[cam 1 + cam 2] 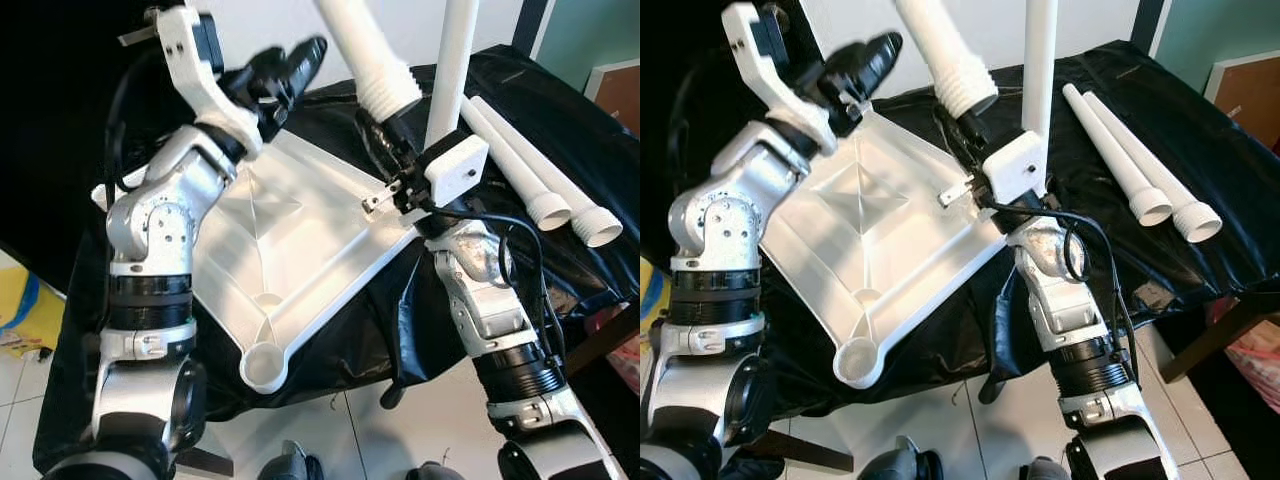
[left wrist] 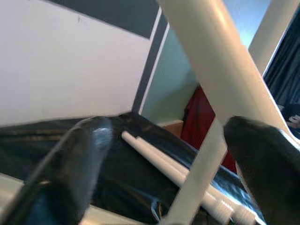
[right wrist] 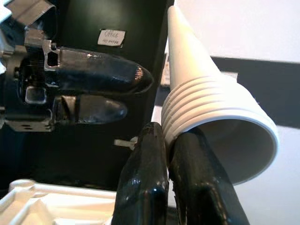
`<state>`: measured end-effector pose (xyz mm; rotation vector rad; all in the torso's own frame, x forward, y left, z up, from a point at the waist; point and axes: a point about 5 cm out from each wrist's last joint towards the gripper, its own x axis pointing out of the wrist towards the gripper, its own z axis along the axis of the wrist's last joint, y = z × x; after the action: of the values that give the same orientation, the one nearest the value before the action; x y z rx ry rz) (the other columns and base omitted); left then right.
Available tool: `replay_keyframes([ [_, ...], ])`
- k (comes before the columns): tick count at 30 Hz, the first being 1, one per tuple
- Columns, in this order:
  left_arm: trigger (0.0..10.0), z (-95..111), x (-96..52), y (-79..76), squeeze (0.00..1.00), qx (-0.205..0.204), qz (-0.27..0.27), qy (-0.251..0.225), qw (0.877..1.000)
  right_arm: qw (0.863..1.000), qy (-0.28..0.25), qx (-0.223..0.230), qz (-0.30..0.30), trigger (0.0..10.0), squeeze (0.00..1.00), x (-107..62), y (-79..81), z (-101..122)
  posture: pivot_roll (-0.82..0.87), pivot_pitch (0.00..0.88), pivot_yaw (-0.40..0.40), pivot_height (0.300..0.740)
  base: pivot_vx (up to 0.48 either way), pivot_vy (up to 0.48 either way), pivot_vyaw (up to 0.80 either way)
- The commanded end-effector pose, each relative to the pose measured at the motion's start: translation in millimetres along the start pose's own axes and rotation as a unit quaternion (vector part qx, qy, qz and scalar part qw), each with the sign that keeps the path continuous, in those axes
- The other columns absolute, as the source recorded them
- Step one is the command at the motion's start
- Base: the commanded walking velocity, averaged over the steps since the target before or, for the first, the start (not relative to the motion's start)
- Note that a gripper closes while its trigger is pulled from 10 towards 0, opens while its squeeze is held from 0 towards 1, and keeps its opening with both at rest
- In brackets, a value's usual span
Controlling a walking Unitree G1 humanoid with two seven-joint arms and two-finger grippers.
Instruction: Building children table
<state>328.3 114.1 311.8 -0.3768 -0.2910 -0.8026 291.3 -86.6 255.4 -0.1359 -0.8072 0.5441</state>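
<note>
Tabletop (image 1: 290, 260) upside down | right hand (image 3: 168, 140) clamped on leg (image 1: 372, 50) | left hand (image 1: 285, 65) apart

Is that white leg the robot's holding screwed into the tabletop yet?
Not yet. The right gripper holds the leg by its ribbed end, above the tabletop.

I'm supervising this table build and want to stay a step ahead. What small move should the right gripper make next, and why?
Probably swing the leg's ribbed end down toward a corner socket of the tabletop. The right gripper pinches that end's rim, holding the leg tilted above the upturned tabletop. One leg already stands upright; two lie on the black cover.
</note>
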Motion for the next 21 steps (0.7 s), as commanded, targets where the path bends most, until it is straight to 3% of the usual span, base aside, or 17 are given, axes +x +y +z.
replay_keyframes([
  [1,10.0,-9,-11.5,-29.2,1.0,-0.022,-0.236,0.022,0.971,0.999,0.011,0.026,0.014,10.0,0.0,-6.4,13.4,-1,-0.05,0.064,0.079,0.74,0.0,0.0,0.0],
  [6,10.0,-16,-16.4,-31.2,1.0,-0.045,-0.24,0.034,0.969,0.999,0.03,0.037,0.017,10.0,0.0,-13.8,18.6,-3,-0.05,0.066,0.082,0.74,0.0,0.0,0.0],
  [7,10.0,-20,-19.8,-34.4,0.0,-0.072,-0.248,0.031,0.965,0.998,0.047,0.044,0.023,10.0,0.0,-21.8,23.3,-7,-0.06,0.069,0.084,0.74,0.0,0.0,0.0],
  [9,10.0,-20,-19.8,-34.4,0.0,-0.072,-0.248,0.031,0.965,0.998,0.047,0.044,0.023,10.0,0.0,-21.8,23.3,-7,-0.06,0.069,0.084,0.74,0.0,0.0,0.0],
  [10,10.0,-23,-23.3,-37.9,0.0,-0.101,-0.258,0.027,0.96,0.996,0.064,0.052,0.027,10.0,0.0,-29.9,28.3,-11,-0.06,0.07,0.084,0.74,0.0,0.0,0.0],
  [11,10.0,-23,-23.3,-37.9,0.0,-0.101,-0.258,0.027,0.96,0.996,0.064,0.052,0.027,10.0,0.0,-29.9,28.3,-11,-0.06,0.07,0.084,0.74,0.0,0.0,0.0],
  [12,10.0,-27,-26.5,-40.9,0.0,-0.143,-0.271,0.018,0.952,0.994,0.085,0.061,0.04,10.0,0.0,-39.7,36.1,-16,-0.06,0.072,0.086,0.74,0.0,0.0,0.0],
  [13,10.0,-27,-26.5,-40.9,0.0,-0.143,-0.271,0.018,0.952,0.994,0.085,0.061,0.04,10.0,0.0,-39.7,36.1,-16,-0.06,0.072,0.086,0.74,0.0,0.0,0.0],
  [14,10.0,-31,-27.7,-41.8,0.0,-0.177,-0.274,0.014,0.945,0.991,0.099,0.067,0.052,10.0,0.0,-46.8,42.4,-19,-0.06,0.072,0.087,0.74,0.0,0.0,0.0],
  [17,10.0,-35,-27.8,-41.3,0.0,-0.197,-0.272,0.013,0.942,0.989,0.11,0.071,0.066,10.0,0.0,-51.5,47.7,-21,-0.07,0.071,0.088,0.74,0.0,0.0,0.0],
  [18,10.0,-42,-26.0,-37.4,0.0,-0.221,-0.259,0.014,0.94,0.985,0.124,0.067,0.095,10.0,0.0,-57.6,55.0,-23,-0.07,0.069,0.088,0.74,0.0,0.0,0.0],
  [21,10.0,-42,-26.0,-37.4,0.0,-0.221,-0.259,0.014,0.94,0.985,0.124,0.067,0.095,10.0,0.0,-57.6,55.0,-23,-0.07,0.069,0.088,0.74,0.0,0.0,0.0],
])
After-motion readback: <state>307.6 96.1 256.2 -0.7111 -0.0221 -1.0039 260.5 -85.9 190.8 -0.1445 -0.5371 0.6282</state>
